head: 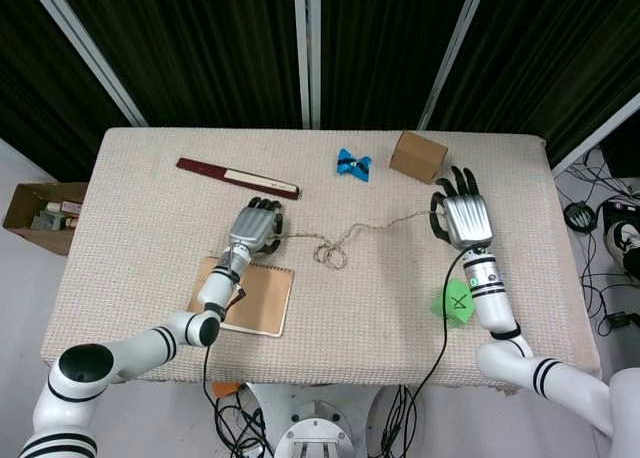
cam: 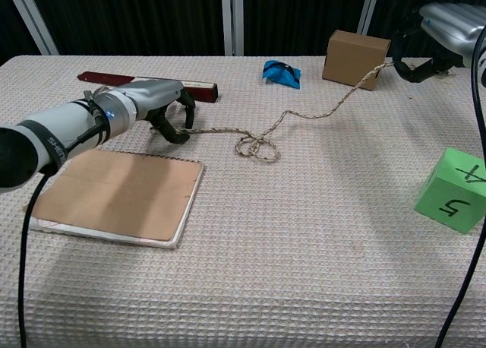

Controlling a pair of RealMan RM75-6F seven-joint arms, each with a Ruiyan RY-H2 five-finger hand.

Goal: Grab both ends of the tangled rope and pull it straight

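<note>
1. 2 hands are on the rope, 1 at each end; nearest to me on the table lies a brown notebook [cam: 114, 197], flat, with its far edge just short of my left hand.
2. A green cube [cam: 451, 190] marked with a 5 and a 4 sits near the right edge, well apart from the notebook and close beside my right forearm in the head view.
3. My left hand [cam: 156, 105] rests low on the cloth just past the notebook, fingers curled down and closed around the left end of the rope [cam: 262, 139].
4. From that grip the rope runs right along the table [head: 150, 198] to a small tangle of loops near the middle, still knotted, then bends and climbs toward the far right.
5. My right hand [head: 461, 216] holds the other end: in the chest view its dark fingers [cam: 414, 68] curl around the rope where it lifts off the table, while the head view shows the remaining fingers spread.
6. Further back, a cardboard box [cam: 356, 59] stands just beside the raised stretch of rope.
7. A blue crumpled object [cam: 281, 71] lies left of the box, and a long dark red folded fan [head: 237, 178] lies beyond my left hand.
</note>
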